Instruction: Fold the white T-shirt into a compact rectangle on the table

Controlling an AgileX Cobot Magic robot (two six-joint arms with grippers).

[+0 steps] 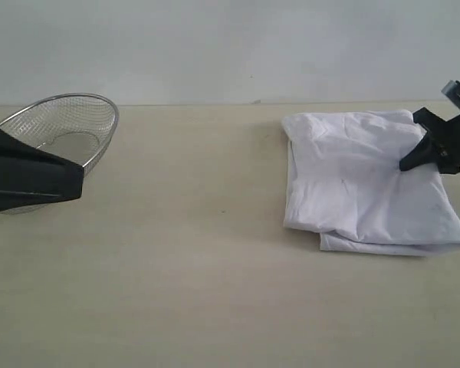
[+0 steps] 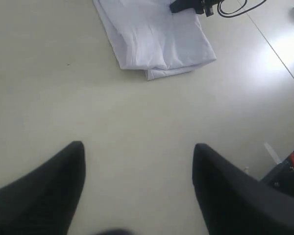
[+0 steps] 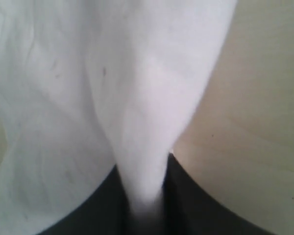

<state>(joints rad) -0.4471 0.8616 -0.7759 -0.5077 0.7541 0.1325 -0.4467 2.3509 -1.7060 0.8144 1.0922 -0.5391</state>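
Wire mesh: the basket (image 1: 65,130) sits just beyond your left pincer (image 2: 138,147). That pincer's jaws stand wide over the bare table (image 1: 199,261) and hold nothing. Well off to its right lies the white T-shirt (image 1: 360,184), folded into a rough rectangle with its layered edges on the near side. Your right pincer (image 1: 408,162) is down on the shirt's far right part. Its jaws are narrow, and a ridge of white cloth is pinched between its fingers (image 3: 191,205).
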